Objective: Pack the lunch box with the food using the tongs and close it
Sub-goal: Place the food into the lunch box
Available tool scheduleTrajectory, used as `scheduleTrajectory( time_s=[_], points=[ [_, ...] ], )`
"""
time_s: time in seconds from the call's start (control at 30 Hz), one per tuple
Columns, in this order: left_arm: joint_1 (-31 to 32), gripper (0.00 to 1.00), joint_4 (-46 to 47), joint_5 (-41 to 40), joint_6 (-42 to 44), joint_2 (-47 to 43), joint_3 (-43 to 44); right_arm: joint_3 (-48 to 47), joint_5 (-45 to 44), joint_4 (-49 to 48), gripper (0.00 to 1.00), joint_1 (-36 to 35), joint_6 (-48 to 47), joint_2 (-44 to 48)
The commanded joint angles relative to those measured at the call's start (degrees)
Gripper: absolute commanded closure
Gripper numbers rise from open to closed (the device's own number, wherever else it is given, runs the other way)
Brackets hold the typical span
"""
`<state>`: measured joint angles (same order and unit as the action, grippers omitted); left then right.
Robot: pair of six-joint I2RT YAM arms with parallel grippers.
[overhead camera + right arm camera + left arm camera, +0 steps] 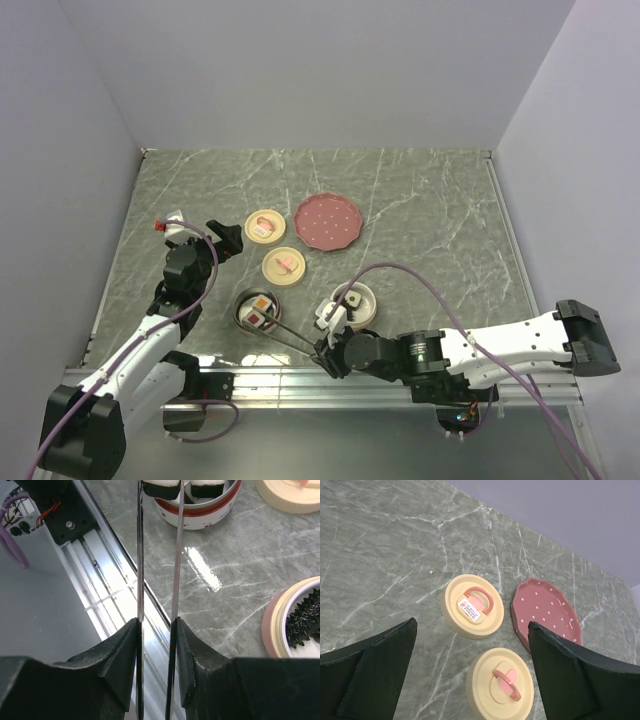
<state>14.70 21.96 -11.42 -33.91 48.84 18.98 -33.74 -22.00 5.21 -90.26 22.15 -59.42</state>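
Tabletop is grey-green marble-look with white veins, glossy enough to show a light glare in the right wrist view. Pale lavender-white walls close it on the left, back and right. A silver metal rail runs along the near edge, with the arm bases on it. A purple cable loops over the right arm.

Right gripper is narrow, clamped on the long thin dark grey metal tongs. Both slim arms run between its black fingers. The tongs reach left to a white round bowl with a red rim near the front of the table. The tips sit on either side of a dark-sided white cube at the bowl's mouth; cannot tell if it is actually pinched. More sushi-like cubes are in that bowl, one of them orange-topped. A cream-rimmed round bowl just to its right holds a spiky all-dark piece.

Left gripper is wide apart and holds nothing, over the table's left-centre. Beyond it lie a cream round lid with a pink handle and a white label, a second cream round lid with a pink handle and a pink white-dotted scalloped plate. Both lids are off the bowls and flat on the table.
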Motion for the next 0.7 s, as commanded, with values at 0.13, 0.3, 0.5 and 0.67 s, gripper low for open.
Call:
scheduleTrajectory(
  time_s=[0.13,0.3,0.5,0.67],
  points=[
    [-0.3,0.00,2.4,0.5,-0.5,-1.0,0.0,-4.1,0.3,-5.0,0.91,-0.5,-2.2,-2.4],
    [-0.3,0.01,2.4,0.5,-0.5,-1.1,-0.1,-5.6,0.4,-5.0,0.90,-0.5,-3.2,-5.8],
    [-0.3,0.01,2.5,0.5,-0.5,-1.2,-0.1,-6.4,-0.8,-4.9,0.90,-0.2,-3.0,-7.1],
    [-0.3,0.01,2.4,0.6,-0.5,-1.2,-0.1,-5.5,-3.0,-4.2,0.89,0.3,-1.6,-5.4]
  ],
)
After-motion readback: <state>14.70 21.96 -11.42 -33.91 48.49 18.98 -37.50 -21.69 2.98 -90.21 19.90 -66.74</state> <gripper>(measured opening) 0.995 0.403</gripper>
